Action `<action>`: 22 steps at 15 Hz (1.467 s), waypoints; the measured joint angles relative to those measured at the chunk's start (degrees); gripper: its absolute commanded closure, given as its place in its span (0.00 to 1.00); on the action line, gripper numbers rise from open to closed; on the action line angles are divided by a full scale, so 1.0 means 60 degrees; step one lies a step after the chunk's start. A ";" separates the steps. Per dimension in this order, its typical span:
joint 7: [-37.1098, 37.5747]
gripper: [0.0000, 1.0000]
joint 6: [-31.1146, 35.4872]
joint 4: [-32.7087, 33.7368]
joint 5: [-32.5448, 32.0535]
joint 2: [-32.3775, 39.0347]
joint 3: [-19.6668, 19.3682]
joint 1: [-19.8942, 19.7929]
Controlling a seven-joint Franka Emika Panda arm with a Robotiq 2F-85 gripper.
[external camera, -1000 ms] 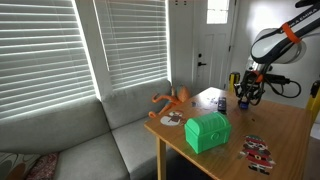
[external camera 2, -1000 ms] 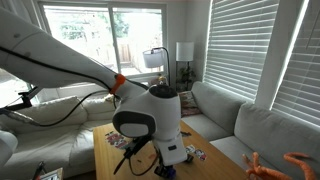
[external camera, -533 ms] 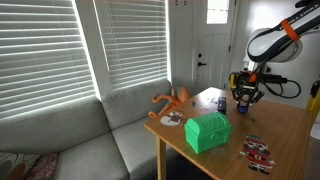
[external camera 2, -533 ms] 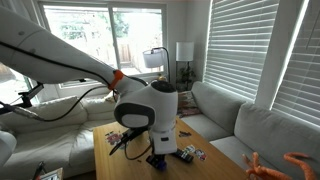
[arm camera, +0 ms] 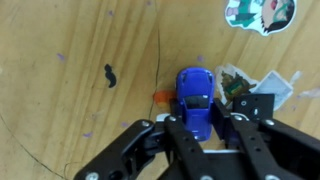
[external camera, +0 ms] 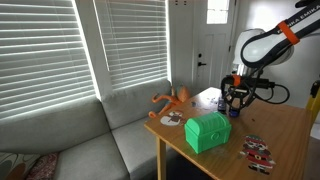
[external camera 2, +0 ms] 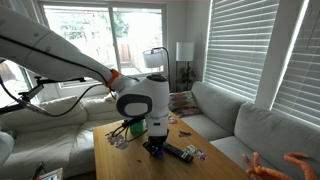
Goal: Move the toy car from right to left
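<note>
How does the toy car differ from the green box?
Colour: the toy car is blue, the box is green. Shape: the car is low and rounded, the box is chest-shaped with a domed lid. State: the car is clamped between the fingers of the gripper, while the box stands free on the table, apart from the gripper. Shared: both look like solid-coloured toys.

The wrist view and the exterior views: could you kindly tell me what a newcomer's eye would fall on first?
In the wrist view, the blue toy car is clamped in the gripper over the wooden table. In an exterior view, the bright green box stands near the table edge by the grey sofa. In an exterior view, the white arm looms in front.
</note>
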 measured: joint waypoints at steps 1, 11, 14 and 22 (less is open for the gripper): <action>0.0350 0.90 0.0040 0.0000 -0.0178 0.0006 0.0060 0.0069; 0.1905 0.90 0.0078 0.0003 -0.0516 -0.0001 0.0481 0.0423; 0.1696 0.90 0.0120 -0.0022 -0.0478 -0.0049 0.0439 0.0363; -0.0825 0.90 0.0076 -0.0358 -0.0539 -0.1303 -0.0229 -0.0560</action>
